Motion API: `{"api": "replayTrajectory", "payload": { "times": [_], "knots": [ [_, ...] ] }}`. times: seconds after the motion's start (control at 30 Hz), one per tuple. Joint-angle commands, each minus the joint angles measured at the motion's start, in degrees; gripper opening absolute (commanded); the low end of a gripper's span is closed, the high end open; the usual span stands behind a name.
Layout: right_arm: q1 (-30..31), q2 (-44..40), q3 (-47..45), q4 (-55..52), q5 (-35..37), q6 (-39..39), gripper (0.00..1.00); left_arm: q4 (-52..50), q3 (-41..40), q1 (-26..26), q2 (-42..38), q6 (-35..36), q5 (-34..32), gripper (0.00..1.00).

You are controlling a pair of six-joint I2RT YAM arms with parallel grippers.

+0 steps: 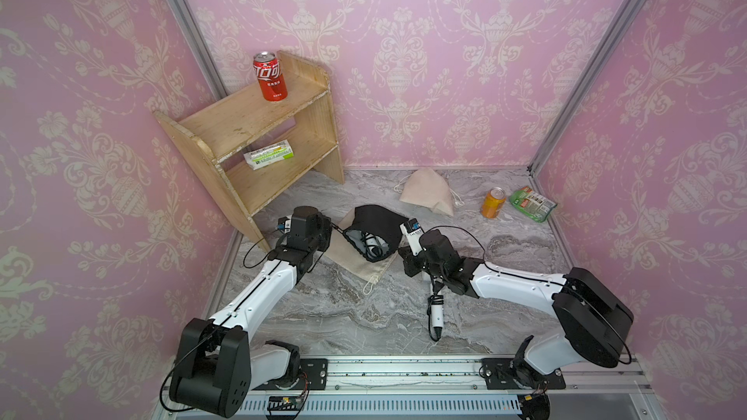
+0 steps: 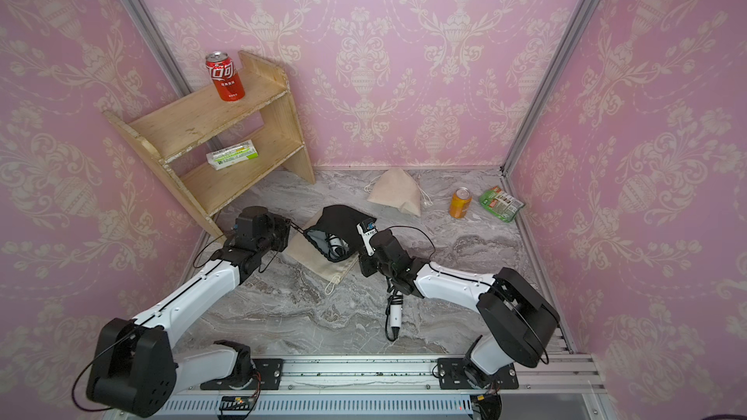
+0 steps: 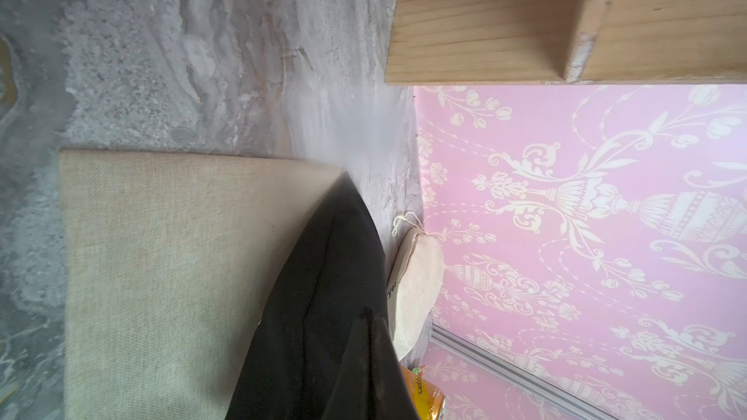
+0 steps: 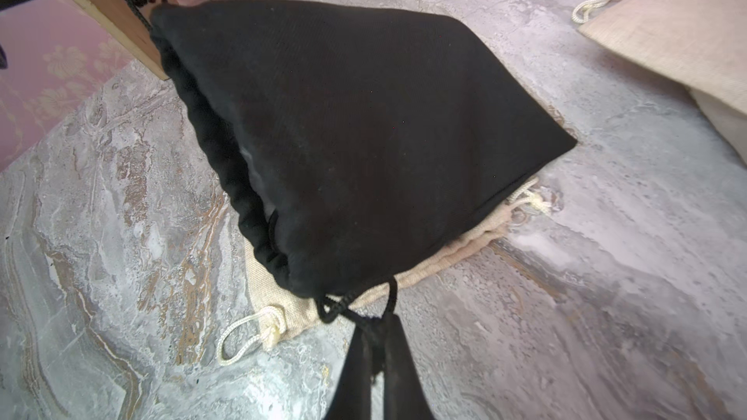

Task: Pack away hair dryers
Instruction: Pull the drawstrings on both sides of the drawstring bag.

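Note:
A black drawstring pouch (image 1: 378, 224) lies with its mouth open on a flat beige pouch (image 1: 355, 266). Inside the mouth shows a white hair dryer (image 1: 374, 242) with its black cord, also seen in a top view (image 2: 334, 241). My left gripper (image 1: 330, 229) is shut on the pouch's drawstring at the left side of the mouth. My right gripper (image 4: 376, 327) is shut on the black drawstring (image 4: 343, 307) at the other side. Another white hair dryer with a black cord lies on the marble under my right arm.
A stuffed beige pouch (image 1: 428, 191) sits at the back. An orange can (image 1: 493, 203) and a green snack pack (image 1: 532, 203) are at the back right. The wooden shelf (image 1: 242, 119) at the back left carries a red can (image 1: 270, 76) and a green-white box (image 1: 269, 154).

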Motion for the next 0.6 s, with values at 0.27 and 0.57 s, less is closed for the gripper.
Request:
{"api": "replayTrajectory", "payload": {
  "times": [0.27, 0.57],
  "knots": [
    [-3.55, -7.95, 2.43, -10.99, 19.01, 4.16, 0.0, -7.95, 6.29, -0.91, -4.12, 11.6, -7.4, 0.0],
    [-9.75, -9.75, 4.94, -16.64, 26.18, 9.15, 0.0, -9.2, 7.75, -1.04, -3.97, 14.37, -9.17, 0.0]
  ]
}}
